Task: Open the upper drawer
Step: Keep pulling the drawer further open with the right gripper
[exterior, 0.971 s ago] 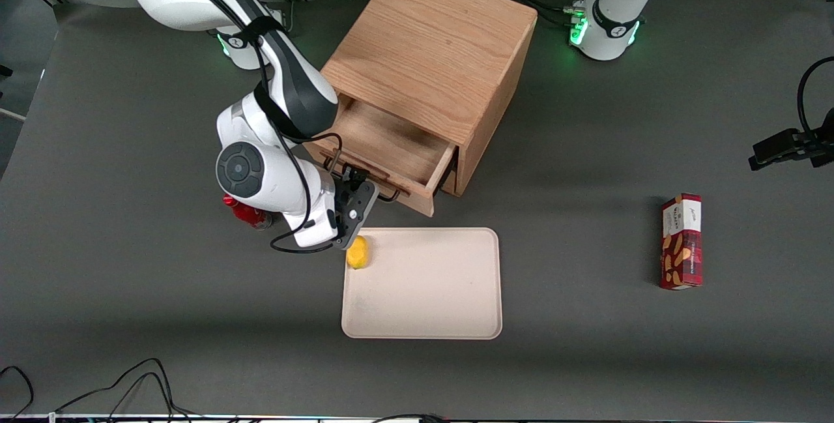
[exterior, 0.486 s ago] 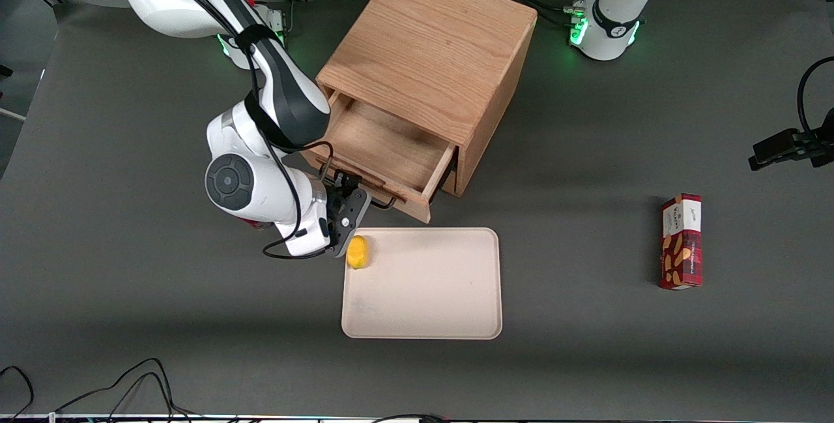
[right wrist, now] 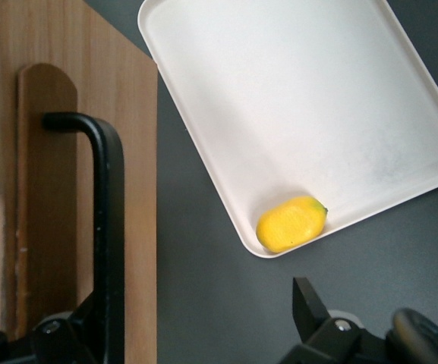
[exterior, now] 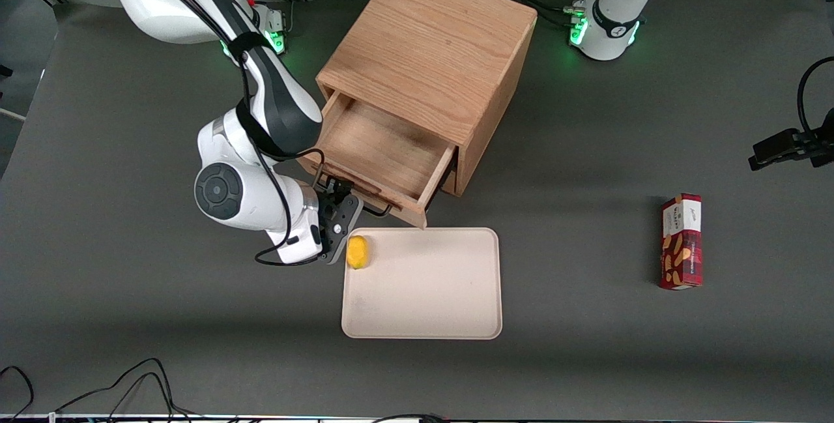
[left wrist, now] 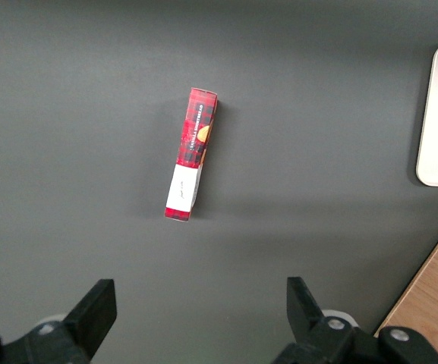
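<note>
The upper drawer [exterior: 384, 149] of the oak cabinet [exterior: 430, 38] stands pulled well out, and its inside shows bare wood. Its black wire handle [exterior: 373, 209] runs along the drawer front [right wrist: 51, 189]. My right gripper [exterior: 339, 206] is at that handle, nearer the front camera than the drawer. In the right wrist view the gripper [right wrist: 196, 307] is open, its fingers wide apart. The handle bar [right wrist: 111, 227] lies just inside one finger, and the drawer's wood and dark table show across the rest of the gap. The bottom drawer is hidden under the upper one.
A beige tray [exterior: 443, 292] lies just in front of the drawer, nearly touching its front corner. A yellow lemon [exterior: 357, 251] sits in the tray corner beside my gripper. A red snack box [exterior: 681, 240] lies toward the parked arm's end.
The upper drawer has slid further out toward the front camera, its front corner now almost at the tray. My gripper has moved along with the handle.
</note>
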`<act>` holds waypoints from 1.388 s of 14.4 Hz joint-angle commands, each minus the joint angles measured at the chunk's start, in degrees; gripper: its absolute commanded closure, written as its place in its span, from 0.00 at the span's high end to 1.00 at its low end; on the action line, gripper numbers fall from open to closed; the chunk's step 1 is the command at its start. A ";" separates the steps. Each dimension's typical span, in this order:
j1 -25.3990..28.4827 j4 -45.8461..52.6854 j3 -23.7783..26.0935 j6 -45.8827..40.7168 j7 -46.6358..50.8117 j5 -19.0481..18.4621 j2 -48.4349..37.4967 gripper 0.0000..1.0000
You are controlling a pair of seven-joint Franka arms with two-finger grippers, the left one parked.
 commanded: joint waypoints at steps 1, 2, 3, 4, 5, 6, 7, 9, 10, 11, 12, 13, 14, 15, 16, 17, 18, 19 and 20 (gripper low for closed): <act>-1.05 3.99 0.20 -2.02 -1.77 -1.06 2.38 1.00; -1.14 4.08 0.20 -2.02 -1.86 -1.15 2.38 1.00; -1.15 4.08 0.20 -2.02 -2.38 -1.41 2.47 1.00; -1.23 4.16 0.20 -2.02 -2.56 -1.59 2.55 1.00; -1.23 4.60 0.20 -2.02 -2.56 -1.68 2.99 1.00; -1.23 5.21 0.20 -2.02 -2.56 -1.68 3.26 1.00; -1.23 5.66 0.11 -2.11 -2.56 -1.68 3.61 1.00; -1.23 6.79 0.11 -2.46 -2.56 -1.76 4.48 1.00; -1.23 7.59 0.11 -2.98 -2.56 -1.68 4.84 1.00; -1.32 8.55 0.11 -3.34 -2.56 -1.68 5.54 1.00; -1.49 9.26 0.11 -3.34 -2.56 -1.68 5.89 1.00; -1.58 9.70 0.11 -3.34 -2.56 -1.68 6.24 1.00; -1.67 10.05 0.11 -3.34 -2.56 -1.76 6.59 1.00; -1.67 10.75 0.11 -3.60 -2.65 -1.76 6.95 1.00; -2.02 11.45 0.11 -4.13 -2.65 -1.76 7.21 1.00; -2.20 11.90 0.11 -4.30 -2.65 -1.76 7.47 1.00; -2.37 12.25 0.11 -4.57 -2.65 -1.76 7.56 1.00; -2.55 12.34 0.11 -4.57 -2.74 -1.76 7.65 1.00; -2.64 12.51 0.02 -4.57 -3.09 -1.76 7.91 1.00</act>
